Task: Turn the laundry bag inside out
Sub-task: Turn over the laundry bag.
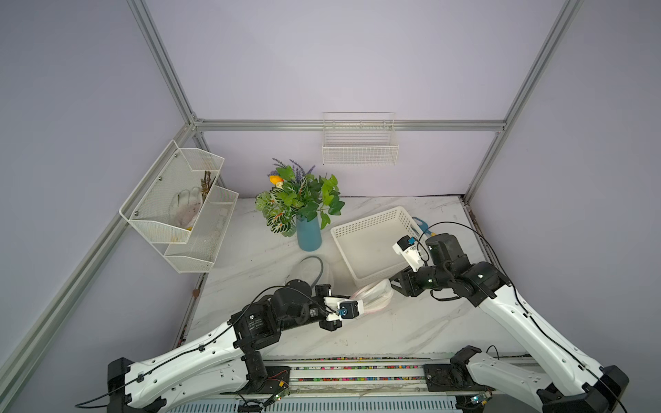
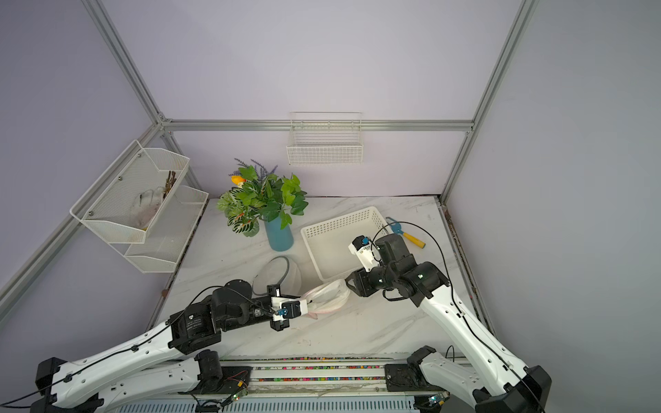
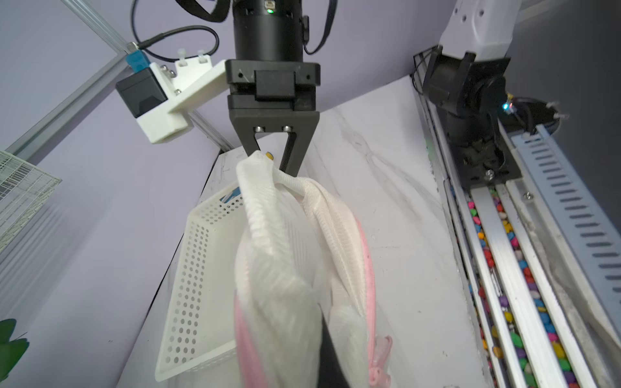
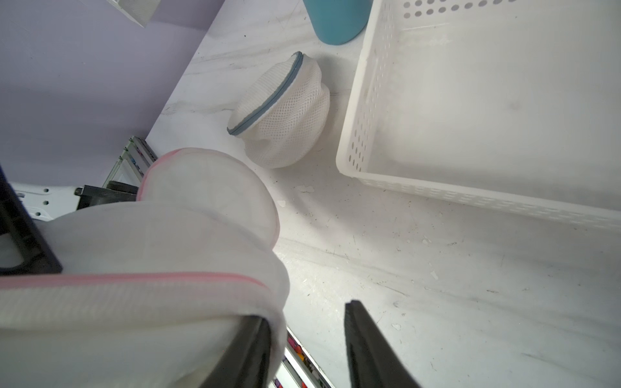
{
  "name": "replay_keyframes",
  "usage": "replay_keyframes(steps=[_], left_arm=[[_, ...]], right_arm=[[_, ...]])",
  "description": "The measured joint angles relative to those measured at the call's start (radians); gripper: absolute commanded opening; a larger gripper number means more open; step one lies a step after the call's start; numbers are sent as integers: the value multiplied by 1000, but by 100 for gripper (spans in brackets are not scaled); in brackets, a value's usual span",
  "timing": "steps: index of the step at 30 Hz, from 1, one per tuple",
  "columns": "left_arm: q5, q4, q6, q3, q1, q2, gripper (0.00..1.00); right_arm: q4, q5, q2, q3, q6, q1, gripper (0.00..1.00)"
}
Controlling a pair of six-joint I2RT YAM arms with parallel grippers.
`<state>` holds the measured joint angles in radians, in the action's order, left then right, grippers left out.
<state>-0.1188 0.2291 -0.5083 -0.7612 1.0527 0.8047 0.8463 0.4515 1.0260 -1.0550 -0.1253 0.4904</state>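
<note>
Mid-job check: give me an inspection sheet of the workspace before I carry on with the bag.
Surface: marble tabletop, scuffed, small white flecks.
Job's things: pink-trimmed laundry bag spanning between both arms.
Clutter: grey-rimmed mesh bag, white basket, blue vase of plants, blue-and-yellow tool right of the basket.
End effectors: left end effector shut on the bag; right end effector open, bag draped over one finger.
Cables: right wrist cable and left wrist cable loop clear of the bag.
Surroundings: wire shelf on back wall, mesh rack on side wall.
</note>
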Motion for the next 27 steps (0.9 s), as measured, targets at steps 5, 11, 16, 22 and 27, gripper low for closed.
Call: replay_keyframes(steps=[5,11,16,22,27], left_arm=[[-87,-217,200,88,-26,-19,0],[-103,-443,451,147,-49,7,0],[-58,-569,606,154,-60,49,0],[-25,-654,711,154,-76,104,0],[-24,-734,770,154,-77,131,0]], right_arm=[[-40,7,-42,0,-80,-24,58],[-92,-33,-121,0,-185,-79,64],[-121,-89,-235,0,-241,-91,74],[-162,-40,-314,3,-285,-91,75],[-303,105,-305,85,-382,-91,69]])
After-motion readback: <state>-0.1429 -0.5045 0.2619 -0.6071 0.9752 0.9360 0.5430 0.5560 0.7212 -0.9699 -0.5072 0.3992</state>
